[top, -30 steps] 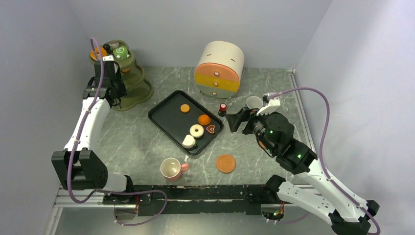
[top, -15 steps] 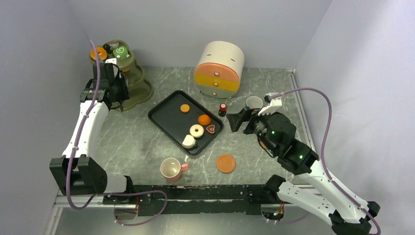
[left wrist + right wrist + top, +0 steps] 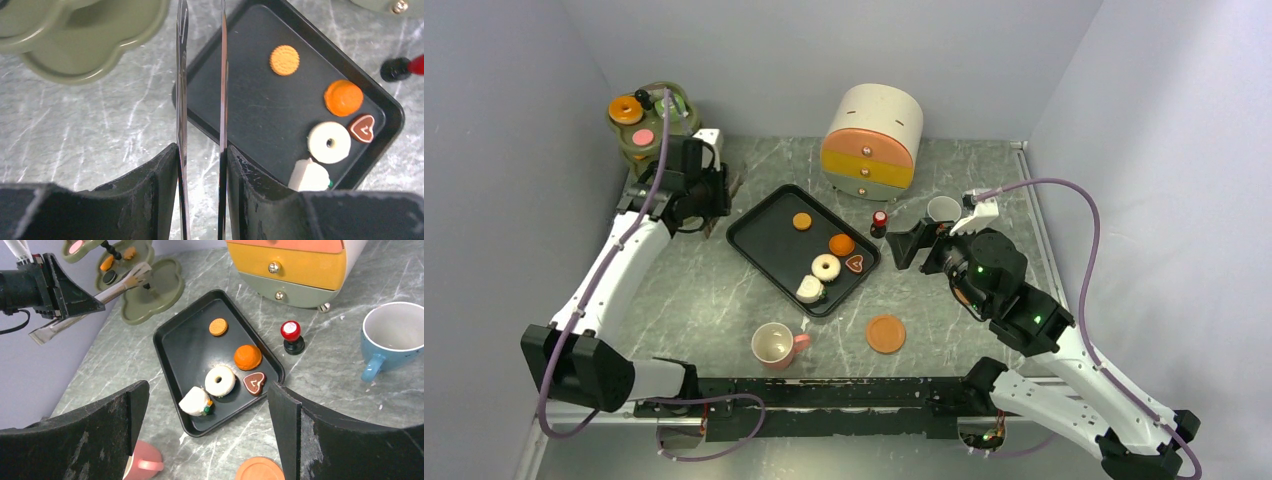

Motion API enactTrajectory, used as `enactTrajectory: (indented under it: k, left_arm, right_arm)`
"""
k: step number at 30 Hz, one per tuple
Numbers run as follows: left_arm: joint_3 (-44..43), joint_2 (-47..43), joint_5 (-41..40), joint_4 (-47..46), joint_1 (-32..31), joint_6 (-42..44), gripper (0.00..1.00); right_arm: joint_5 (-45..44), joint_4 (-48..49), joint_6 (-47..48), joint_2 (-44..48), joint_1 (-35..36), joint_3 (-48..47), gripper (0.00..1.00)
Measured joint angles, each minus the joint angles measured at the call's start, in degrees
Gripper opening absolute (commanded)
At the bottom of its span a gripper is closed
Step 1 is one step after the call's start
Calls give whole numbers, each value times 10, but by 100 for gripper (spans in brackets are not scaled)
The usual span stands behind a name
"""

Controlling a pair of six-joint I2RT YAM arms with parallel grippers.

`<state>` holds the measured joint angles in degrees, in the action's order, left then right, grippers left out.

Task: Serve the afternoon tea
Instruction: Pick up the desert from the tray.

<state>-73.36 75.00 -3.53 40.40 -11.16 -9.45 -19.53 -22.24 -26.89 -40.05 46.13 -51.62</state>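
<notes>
The black tray (image 3: 759,240) holds a round cookie (image 3: 802,221), an orange pastry (image 3: 842,244), a white doughnut (image 3: 826,267), a heart cookie (image 3: 855,264) and a white cake piece (image 3: 810,289). A pink cup (image 3: 774,345) and an orange saucer (image 3: 886,334) sit near the front. A blue cup (image 3: 943,209) stands behind my right gripper (image 3: 911,243), which is open and empty. My left gripper (image 3: 709,195) is shut on metal tongs (image 3: 222,75), their blades over the tray's left corner. An orange doughnut (image 3: 626,108) lies on top of the stand.
The olive-green tiered stand (image 3: 649,150) is at the back left beside the left arm. A rounded drawer cabinet (image 3: 874,140) stands at the back centre. A small red-topped black piece (image 3: 880,222) stands between tray and blue cup. Walls close off three sides.
My left arm has swung right, from the tiered stand to the tray's left corner, with the tongs in it. The right arm has barely moved.
</notes>
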Motion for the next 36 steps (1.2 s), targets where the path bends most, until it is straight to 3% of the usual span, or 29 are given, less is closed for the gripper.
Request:
enactTrajectory:
  k: [23, 36]
  left_arm:
    - [0, 78, -84, -4, -217, -3, 46]
    - [4, 146, -108, -31, -257, -9, 46]
  right_arm:
    - [-9, 0, 0, 0, 0, 0, 92]
    - [-9, 0, 0, 1, 0, 1, 92]
